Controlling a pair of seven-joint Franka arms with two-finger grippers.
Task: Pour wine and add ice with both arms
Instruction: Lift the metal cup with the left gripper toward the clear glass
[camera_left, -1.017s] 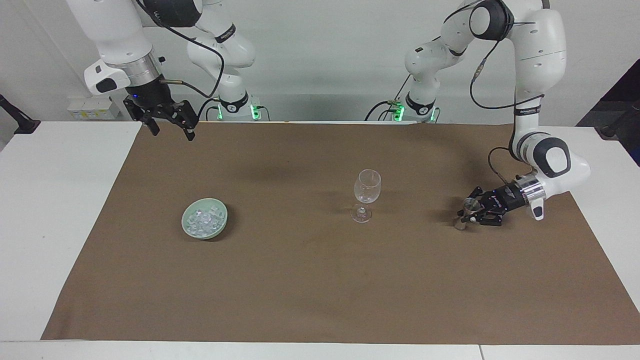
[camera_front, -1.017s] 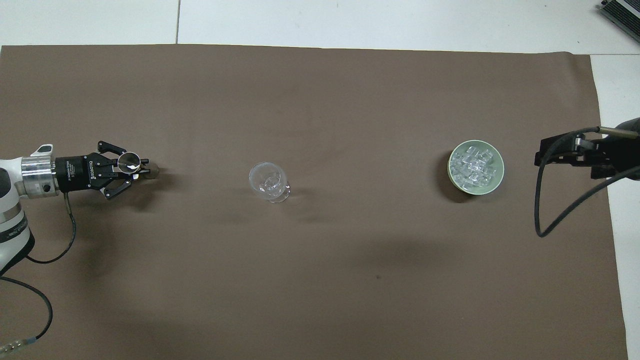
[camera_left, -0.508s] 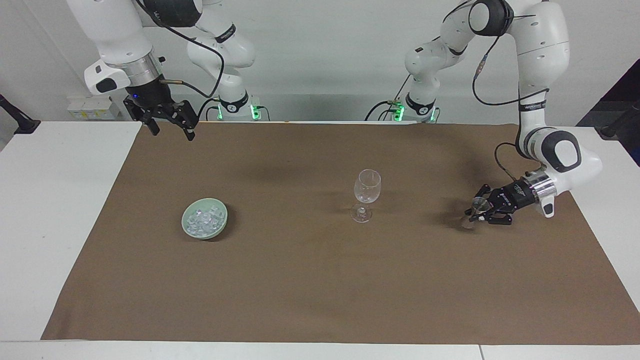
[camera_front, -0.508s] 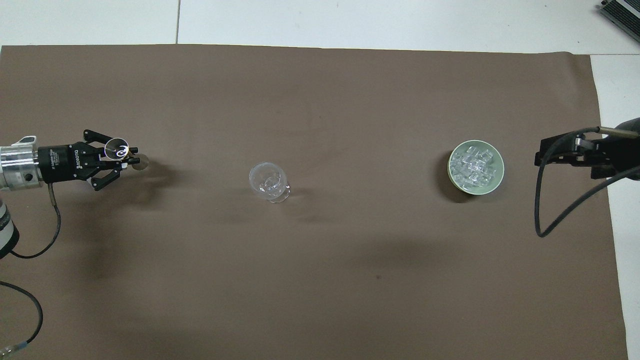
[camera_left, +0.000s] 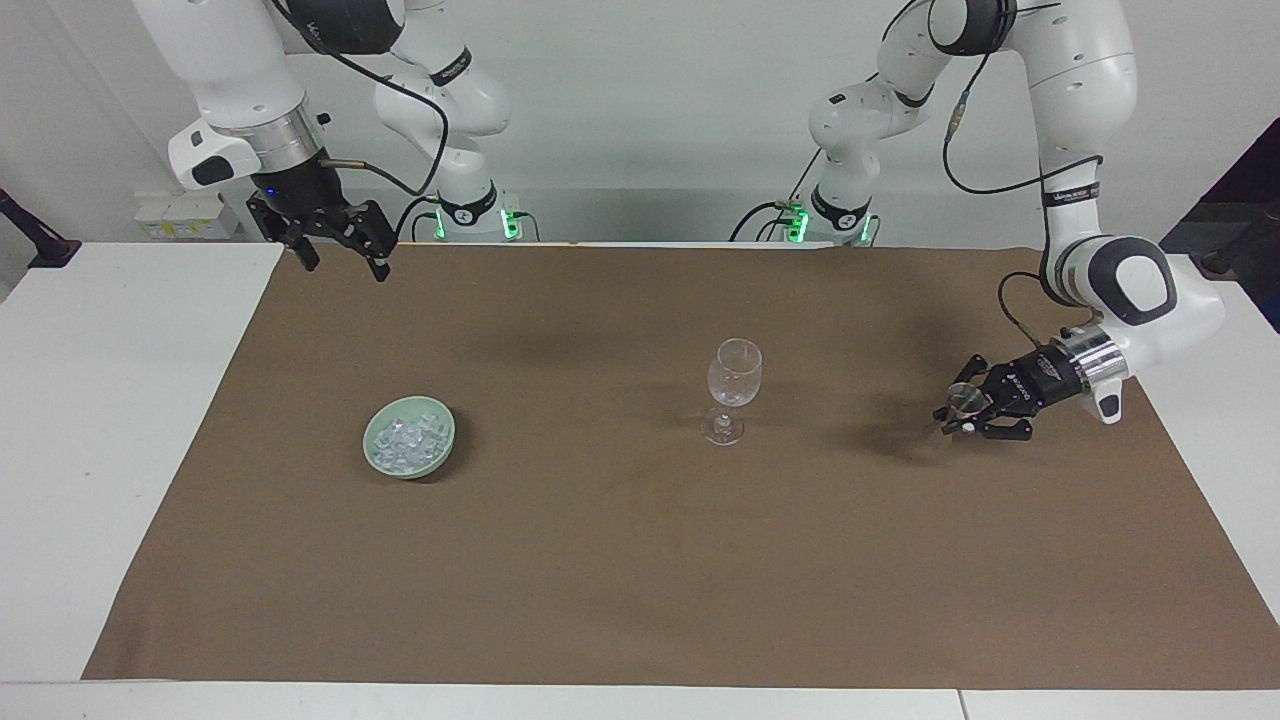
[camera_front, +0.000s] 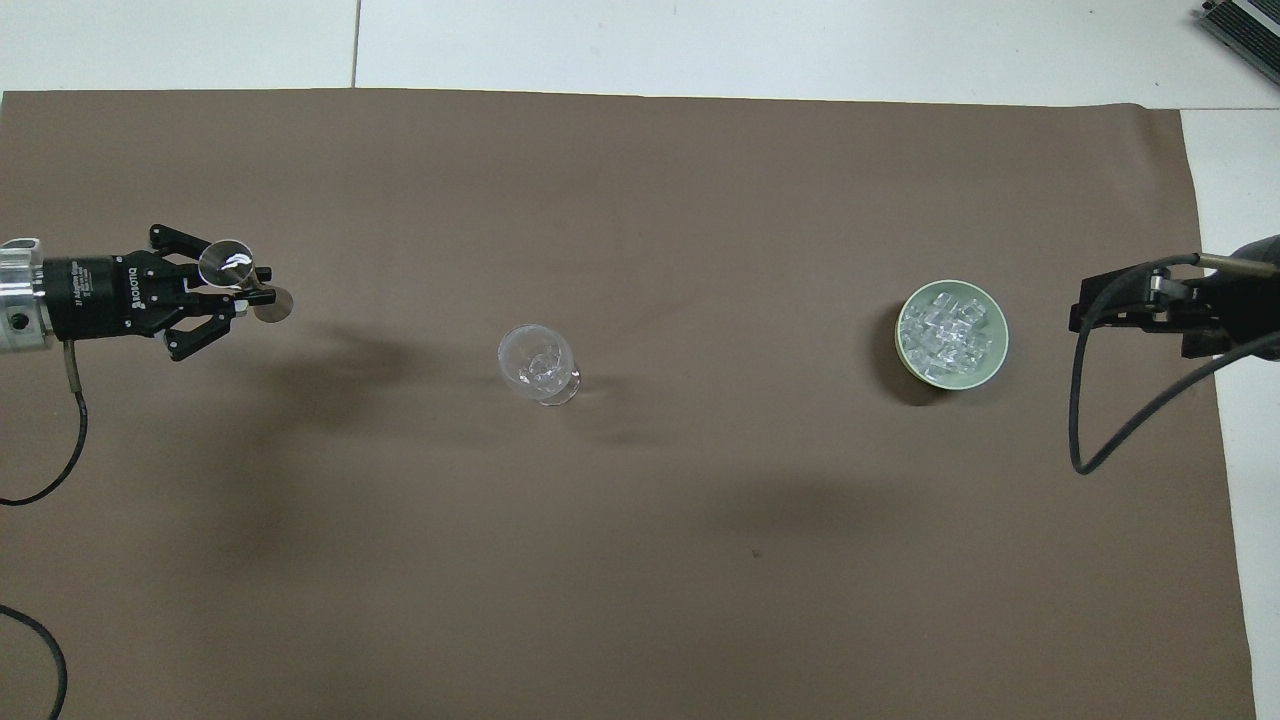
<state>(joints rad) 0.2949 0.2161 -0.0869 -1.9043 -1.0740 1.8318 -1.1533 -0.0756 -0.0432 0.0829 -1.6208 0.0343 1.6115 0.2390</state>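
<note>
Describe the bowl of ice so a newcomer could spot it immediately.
On the brown cloth, look toward the right arm's end of the table. The pale green bowl sits there, heaped with ice; the only other tabletop item is a clear wine glass.

The left gripper (camera_left: 958, 416) clamps a small metal cup (camera_left: 965, 398), whose lower part is hidden between the fingers; whether it holds any liquid is too small to tell. In the overhead view the left arm is cut off at the picture's edge just past the wrist. The right gripper (camera_front: 1090, 309) shows there only in part, cable and body running out of the picture. The ice (camera_left: 408, 441) lies in one glinting heap; single cubes can be made out, but not all counted.
</note>
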